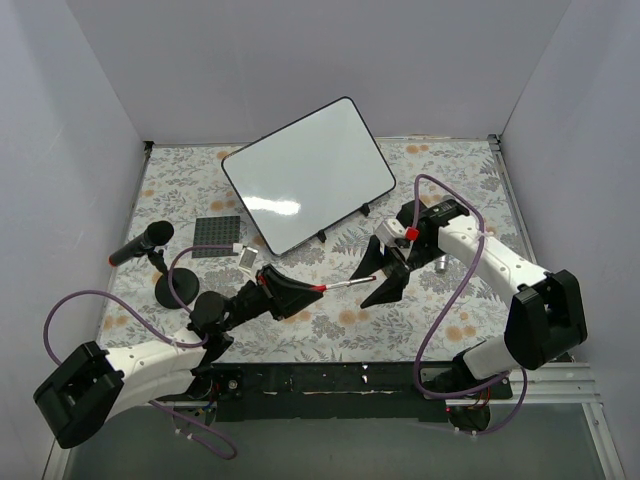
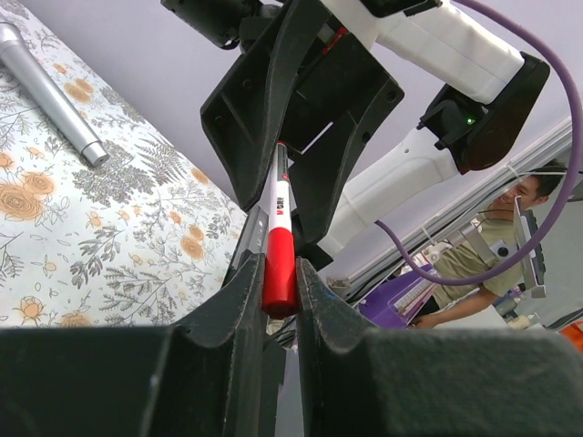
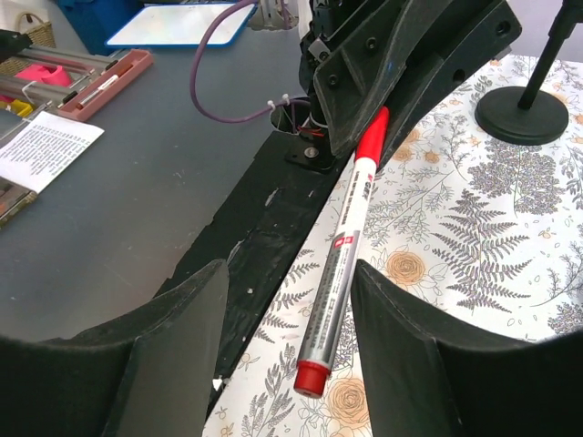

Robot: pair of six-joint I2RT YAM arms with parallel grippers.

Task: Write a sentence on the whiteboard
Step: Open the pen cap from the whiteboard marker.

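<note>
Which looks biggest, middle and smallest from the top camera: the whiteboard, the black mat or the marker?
1. whiteboard, by far the largest
2. black mat
3. marker, about as long as the mat but far thinner

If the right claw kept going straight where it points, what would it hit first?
Probably the red marker, already between the right gripper's open fingers; beyond it, the left gripper holding it.

Black microphone [image 1: 142,243] tilted on a round-based stand [image 1: 172,291], left side of floral tablecloth [image 1: 330,325]; dark gridded square [image 1: 217,236] just beside; silver cylinder [image 2: 50,91] lying flat.
</note>
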